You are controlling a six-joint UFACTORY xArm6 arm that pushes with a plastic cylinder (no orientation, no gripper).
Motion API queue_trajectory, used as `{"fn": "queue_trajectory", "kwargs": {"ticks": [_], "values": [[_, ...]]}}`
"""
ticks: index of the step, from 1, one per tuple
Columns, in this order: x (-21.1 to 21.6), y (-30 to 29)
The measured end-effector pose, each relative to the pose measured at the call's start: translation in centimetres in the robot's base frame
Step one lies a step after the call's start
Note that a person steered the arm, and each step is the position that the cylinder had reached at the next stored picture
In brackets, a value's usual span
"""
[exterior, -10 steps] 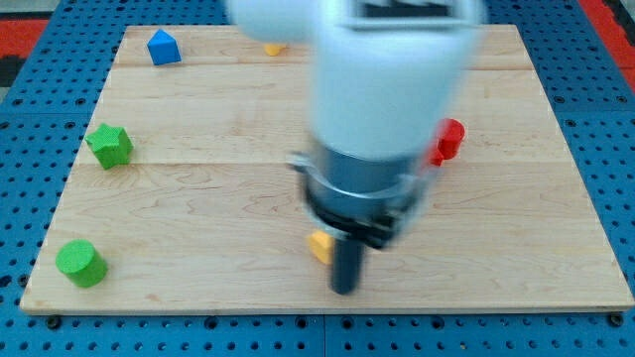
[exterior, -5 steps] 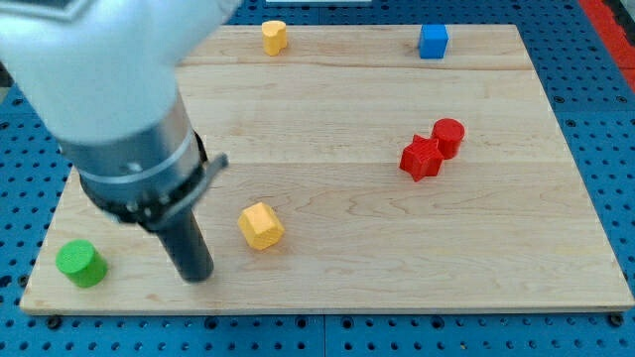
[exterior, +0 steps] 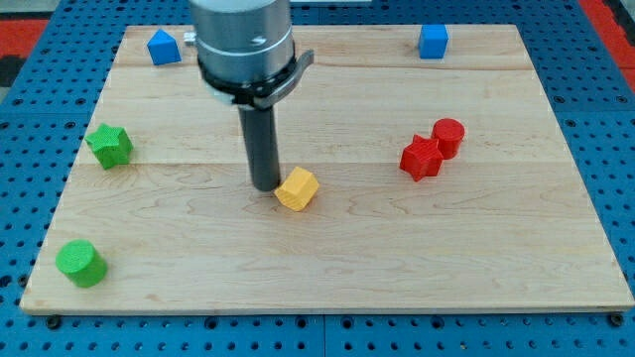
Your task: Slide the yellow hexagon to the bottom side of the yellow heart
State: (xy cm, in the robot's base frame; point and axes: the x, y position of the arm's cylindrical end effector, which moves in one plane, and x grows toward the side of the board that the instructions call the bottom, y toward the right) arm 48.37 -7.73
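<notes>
The yellow hexagon (exterior: pixel 297 188) lies near the middle of the wooden board (exterior: pixel 327 268). My tip (exterior: pixel 265 185) rests on the board just to the hexagon's left, touching or almost touching it. The yellow heart does not show; the arm's white and grey body (exterior: pixel 243 40) covers the top of the board where it lay in the earlier frames.
A red star (exterior: pixel 421 158) and a red cylinder (exterior: pixel 448 135) sit together at the right. A blue cube (exterior: pixel 433 42) is at top right, a blue house-shaped block (exterior: pixel 164 47) at top left, a green star (exterior: pixel 110 145) at left, a green cylinder (exterior: pixel 80 263) at bottom left.
The arm swung from the bottom left up to the centre. The yellow hexagon moved up and to the right. The arm now hides the yellow heart.
</notes>
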Motion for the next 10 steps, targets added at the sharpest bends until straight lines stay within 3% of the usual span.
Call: {"fn": "queue_trajectory", "kwargs": {"ticks": [1, 2, 3, 4, 5, 6, 9, 10], "values": [[3.4, 3.2], [2.0, 9.8], [-3.1, 7.4], [-3.5, 3.0], [2.3, 11.0], [6.0, 5.0], [-10.9, -3.3], [-5.8, -4.1]]}}
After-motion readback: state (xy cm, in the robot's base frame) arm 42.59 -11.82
